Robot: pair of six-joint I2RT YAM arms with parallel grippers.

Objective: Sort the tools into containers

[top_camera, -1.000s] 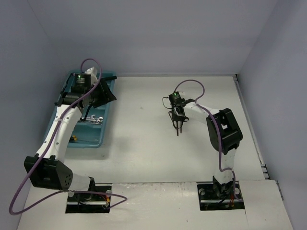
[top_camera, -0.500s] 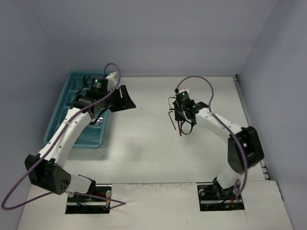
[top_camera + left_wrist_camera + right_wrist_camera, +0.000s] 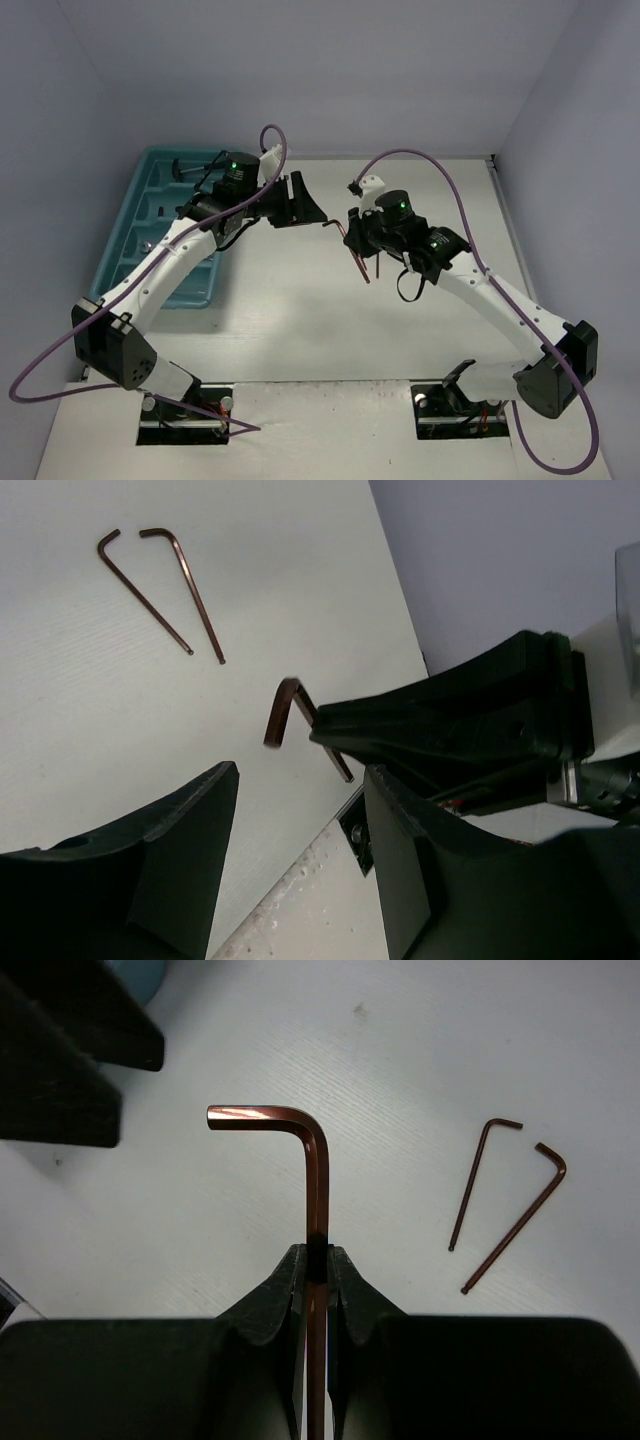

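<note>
My right gripper (image 3: pixel 317 1256) is shut on the long leg of a thin reddish-brown L-shaped tool (image 3: pixel 315 1175), held above the table with its short bend pointing left. From above, that gripper (image 3: pixel 350 233) hovers near the table's middle. My left gripper (image 3: pixel 318 218) stands open just left of it, tips almost meeting it. In the left wrist view the held tool (image 3: pixel 281 712) hangs just beyond the open fingertips (image 3: pixel 225 780), with nothing between them. Two more thin reddish-brown tools (image 3: pixel 470 1185) (image 3: pixel 515 1218) lie side by side on the table. The teal tray (image 3: pixel 135 200) sits far left.
The left arm reaches over the tray's right side and hides much of what lies in it; a dark tool (image 3: pixel 183 168) shows in its far compartment. Grey walls close in the table at the back and on both sides. The two loose tools (image 3: pixel 190 595) lie beyond the left gripper.
The left gripper swung right, off the tray, to the table's middle. The right gripper carried the reddish-brown tool left and toward it, while the right arm stretched out.
</note>
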